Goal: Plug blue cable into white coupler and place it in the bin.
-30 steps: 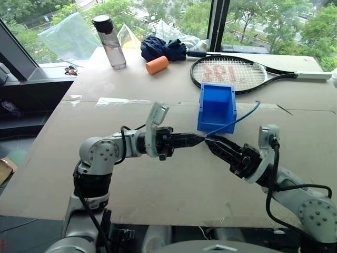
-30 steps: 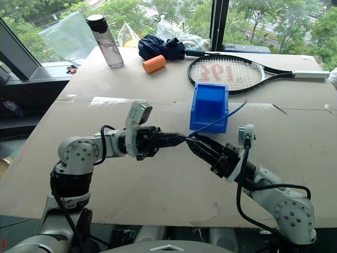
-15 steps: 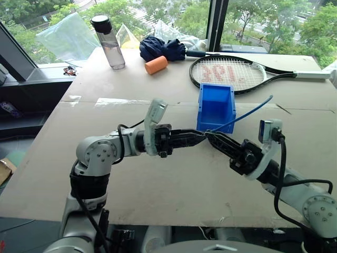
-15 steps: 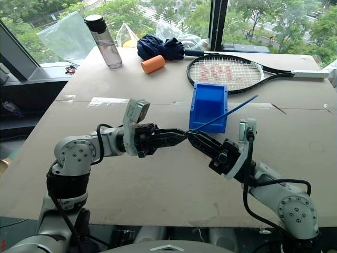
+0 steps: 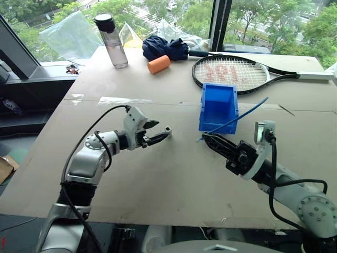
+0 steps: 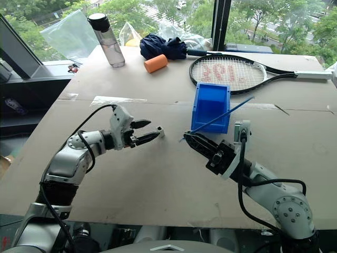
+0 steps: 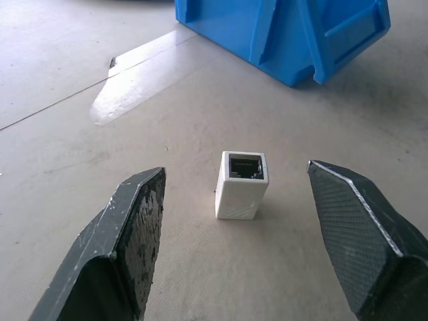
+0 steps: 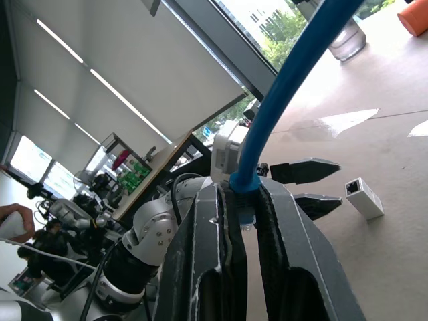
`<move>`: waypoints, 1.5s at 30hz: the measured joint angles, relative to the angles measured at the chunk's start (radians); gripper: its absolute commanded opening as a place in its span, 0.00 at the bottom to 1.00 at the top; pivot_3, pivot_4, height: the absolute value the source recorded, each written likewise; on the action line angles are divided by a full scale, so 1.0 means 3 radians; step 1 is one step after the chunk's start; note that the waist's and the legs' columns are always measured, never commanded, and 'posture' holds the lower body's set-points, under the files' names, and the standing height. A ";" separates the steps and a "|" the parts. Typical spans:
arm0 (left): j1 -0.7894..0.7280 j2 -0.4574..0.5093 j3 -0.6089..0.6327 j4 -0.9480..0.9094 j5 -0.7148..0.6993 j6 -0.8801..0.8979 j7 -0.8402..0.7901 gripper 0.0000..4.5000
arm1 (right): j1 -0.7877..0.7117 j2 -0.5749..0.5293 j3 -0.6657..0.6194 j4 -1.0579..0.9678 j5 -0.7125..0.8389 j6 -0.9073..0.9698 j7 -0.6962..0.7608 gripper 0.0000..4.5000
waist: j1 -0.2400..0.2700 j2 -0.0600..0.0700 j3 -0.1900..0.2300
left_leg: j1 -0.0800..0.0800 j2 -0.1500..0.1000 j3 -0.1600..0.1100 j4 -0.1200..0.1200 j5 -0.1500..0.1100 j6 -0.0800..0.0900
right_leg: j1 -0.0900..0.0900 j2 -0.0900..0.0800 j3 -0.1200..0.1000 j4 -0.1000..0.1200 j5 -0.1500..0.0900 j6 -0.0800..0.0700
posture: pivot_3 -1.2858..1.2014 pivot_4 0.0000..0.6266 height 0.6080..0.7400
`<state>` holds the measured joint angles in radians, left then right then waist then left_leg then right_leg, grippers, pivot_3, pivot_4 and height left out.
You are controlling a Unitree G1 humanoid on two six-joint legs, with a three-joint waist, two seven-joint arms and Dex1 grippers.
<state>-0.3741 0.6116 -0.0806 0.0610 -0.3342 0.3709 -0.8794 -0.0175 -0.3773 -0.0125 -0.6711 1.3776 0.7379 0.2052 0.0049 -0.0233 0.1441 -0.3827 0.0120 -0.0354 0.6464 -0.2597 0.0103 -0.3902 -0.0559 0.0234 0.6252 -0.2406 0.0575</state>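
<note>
Left end effector has drawn back from the right, fingers now apart; white coupler stands free on the desk between them. Right end effector stays clamped on the blue cable. Plug apparently unmated; bin looks empty.

Bare tabletop around white coupler

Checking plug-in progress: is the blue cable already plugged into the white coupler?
No: the white coupler stands alone with its socket empty, while the right gripper holds the blue cable.
</note>
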 measured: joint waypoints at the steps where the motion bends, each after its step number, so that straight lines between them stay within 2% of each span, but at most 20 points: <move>1: -0.0044 -0.0035 -0.0040 0.0098 0.0065 -0.0084 -0.0028 0.75 | 0.0000 -0.0020 -0.0003 0.0004 -0.0014 -0.0004 0.0003 0.00 | 0.0003 0.0000 0.0000 | 0.0000 0.0000 0.0000 0.0000 0.0000 0.0000 | 0.0000 0.0000 0.0000 0.0000 0.0000 0.0001 | 0.52 0.24 1.00; 4: -0.0141 -0.0095 -0.0124 0.0359 0.0204 -0.0279 -0.0077 0.75 | 0.0018 -0.0046 -0.0010 0.0005 -0.0033 -0.0013 0.0003 0.00 | 0.0002 0.0000 0.0000 | 0.0002 0.0000 0.0001 0.0000 0.0000 0.0000 | 0.0000 0.0001 -0.0001 0.0002 0.0002 0.0003 | 0.52 0.24 1.00; 5: -0.0207 -0.0139 -0.0166 0.0495 0.0270 -0.0369 -0.0109 0.70 | 0.0040 -0.0060 -0.0012 0.0002 -0.0045 -0.0020 -0.0001 0.00 | 0.0002 0.0000 0.0000 | 0.0001 0.0000 0.0001 0.0000 0.0000 0.0000 | 0.0000 0.0001 -0.0003 0.0002 0.0002 0.0004 | 0.52 0.24 1.00; 7: -0.0277 -0.0176 -0.0200 0.0655 0.0349 -0.0472 -0.0142 0.59 | 0.0064 -0.0067 -0.0016 -0.0010 -0.0057 -0.0037 -0.0012 0.00 | 0.0001 0.0000 0.0000 | 0.0001 0.0000 0.0001 0.0000 0.0000 0.0000 | 0.0000 0.0001 -0.0003 0.0003 0.0005 0.0008 | 0.52 0.24 1.00; 10: -0.0381 -0.0202 -0.0265 0.0893 0.0449 -0.0643 -0.0270 0.29 | 0.0121 -0.0078 -0.0017 -0.0089 -0.0128 -0.0084 -0.0047 0.00 | -0.0001 0.0000 0.0000 | 0.0001 0.0000 0.0002 0.0000 0.0000 0.0000 | 0.0000 0.0002 -0.0003 0.0003 0.0007 0.0012 | 0.52 0.24 1.00; 12: -0.0442 -0.0260 -0.0277 0.1011 0.0457 -0.0718 -0.0361 0.12 | 0.0126 -0.0098 -0.0016 -0.0097 -0.0225 -0.0126 -0.0043 0.00 | -0.0003 0.0000 0.0000 | 0.0000 0.0000 0.0001 0.0001 0.0000 0.0000 | 0.0000 0.0002 -0.0003 0.0003 0.0007 0.0012 | 0.52 0.24 1.00; 18: -0.0520 -0.0319 -0.0335 0.1084 0.0442 -0.0768 -0.0778 0.12 | -0.0127 -0.0232 0.0099 -0.0052 -0.0903 -0.0246 0.0147 0.00 | -0.0022 0.0000 -0.0001 | 0.0001 0.0000 0.0001 0.0002 0.0000 0.0000 | 0.0001 0.0003 -0.0004 0.0003 0.0007 0.0013 | 0.52 0.24 1.00; 24: -0.0565 -0.0465 -0.0712 0.0742 0.0474 -0.0715 -0.1231 0.12 | -0.0843 -0.0496 0.0919 0.0603 -0.2157 -0.0411 0.0802 0.00 | -0.0048 0.0000 0.0000 | 0.0000 0.0000 0.0001 0.0005 0.0000 0.0001 | 0.0001 0.0005 -0.0005 0.0004 0.0007 0.0013 | 0.52 0.24 1.00; 29: -0.0591 -0.0477 -0.0855 0.0743 0.0600 -0.0751 -0.1325 0.12 | -0.1188 -0.0470 0.1309 0.1134 -0.2779 -0.0588 0.1228 0.00 | -0.0061 0.0001 0.0000 | 0.0000 0.0001 -0.0002 0.0005 0.0000 0.0001 | 0.0000 0.0008 -0.0006 0.0005 0.0008 0.0013 | 0.52 0.24 1.00; 37: -0.0621 -0.0436 -0.0937 0.0738 0.0724 -0.0768 -0.1347 0.12 | -0.1341 -0.0427 0.1371 0.1397 -0.3135 -0.0686 0.1672 0.00 | -0.0056 0.0001 0.0000 | 0.0001 0.0001 -0.0002 0.0006 0.0000 0.0001 | 0.0002 0.0007 -0.0006 0.0006 0.0008 0.0014 | 0.52 0.24 1.00; 45: -0.0627 -0.0424 -0.0939 0.0736 0.0740 -0.0785 -0.1355 0.12 | -0.1291 -0.0372 0.1241 0.1404 -0.3153 -0.0651 0.1807 0.00 | -0.0056 0.0001 0.0000 | 0.0002 0.0001 -0.0003 0.0006 0.0000 0.0001 | 0.0001 0.0007 -0.0006 0.0008 0.0008 0.0014 | 0.52 0.24 1.00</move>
<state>-0.5621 0.4843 -0.3622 0.2819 -0.1123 0.1354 -1.2859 -0.4049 -0.4890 0.3598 -0.2498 0.4316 0.5427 0.7474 -0.0120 -0.0230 0.1441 -0.3820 0.0122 -0.0362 0.6482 -0.2596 0.0105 -0.3898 -0.0537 0.0215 0.6276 -0.2381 0.0618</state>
